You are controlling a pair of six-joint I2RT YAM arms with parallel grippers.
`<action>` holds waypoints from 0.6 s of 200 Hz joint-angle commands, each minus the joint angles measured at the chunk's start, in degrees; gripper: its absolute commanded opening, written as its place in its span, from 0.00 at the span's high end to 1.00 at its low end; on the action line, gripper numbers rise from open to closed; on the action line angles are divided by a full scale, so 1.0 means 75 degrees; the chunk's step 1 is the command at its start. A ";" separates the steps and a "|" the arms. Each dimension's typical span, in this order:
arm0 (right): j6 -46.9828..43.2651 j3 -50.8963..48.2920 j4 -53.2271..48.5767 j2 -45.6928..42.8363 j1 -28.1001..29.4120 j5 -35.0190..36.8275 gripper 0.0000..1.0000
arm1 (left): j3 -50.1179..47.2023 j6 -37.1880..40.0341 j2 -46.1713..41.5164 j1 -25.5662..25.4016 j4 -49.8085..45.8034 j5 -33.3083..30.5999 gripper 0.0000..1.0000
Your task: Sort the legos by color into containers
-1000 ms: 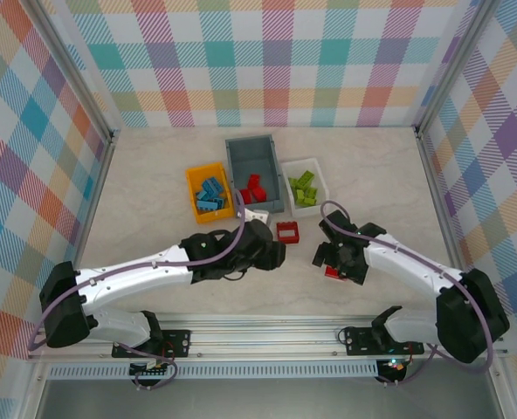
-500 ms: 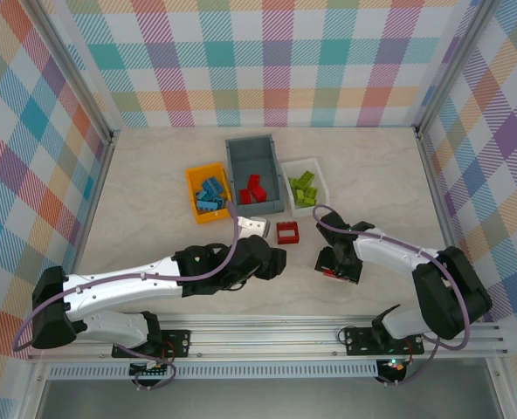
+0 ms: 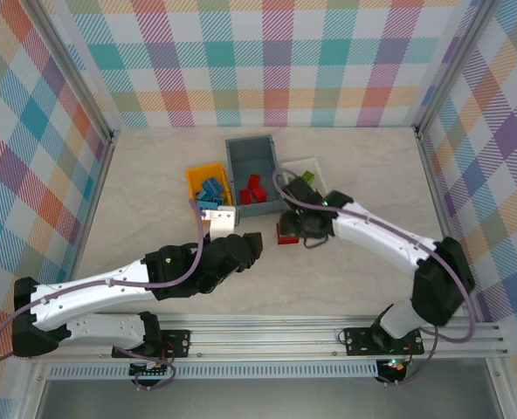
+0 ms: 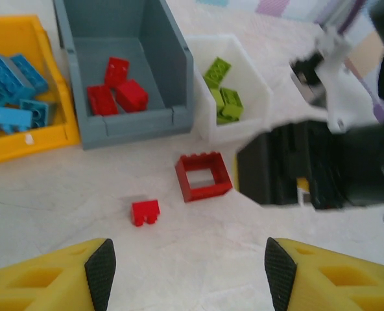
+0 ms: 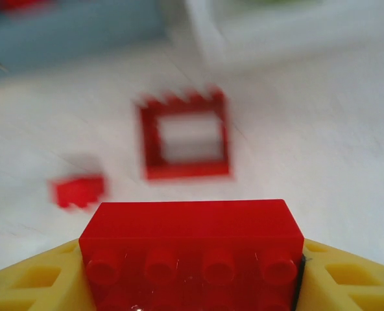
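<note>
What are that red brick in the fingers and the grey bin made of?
Red brick: probably hard plastic, glossy; its moulded studs catch small highlights. Grey bin: likely plastic too, duller; smooth, thin, evenly coloured walls.

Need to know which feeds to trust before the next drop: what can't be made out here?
Top view: the right arm covers the white bin's near part and most of the red frame brick.
Right wrist view: motion blur smears the red frame brick and the small red brick; the held red brick runs off the bottom edge.
Left wrist view: the orange bin is cut by the left edge, so its blue bricks cannot be counted.
</note>
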 commanded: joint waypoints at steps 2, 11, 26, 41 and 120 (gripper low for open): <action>-0.0332 0.1670 -0.0117 0.1448 -0.0068 -0.0047 0.45 | 0.0325 -0.0122 -0.0045 -0.0065 -0.0522 -0.0845 0.36; -0.0246 0.2510 -0.0221 0.2081 -0.0161 -0.0218 0.45 | 0.0317 -0.0197 -0.0052 -0.0068 -0.0543 -0.0945 0.36; 0.0075 0.4028 -0.0503 0.3190 -0.0371 -0.0565 0.46 | 0.0317 -0.0217 -0.0068 -0.0075 -0.0560 -0.1011 0.36; 0.0379 0.5585 -0.0904 0.4244 -0.0519 -0.0724 0.46 | 0.0346 -0.0205 -0.0047 -0.0073 -0.0617 -0.1049 0.36; 0.1118 1.0226 -0.1344 0.7835 -0.1162 -0.1218 0.38 | 0.0252 -0.0179 -0.0040 -0.0065 -0.0778 -0.0878 0.37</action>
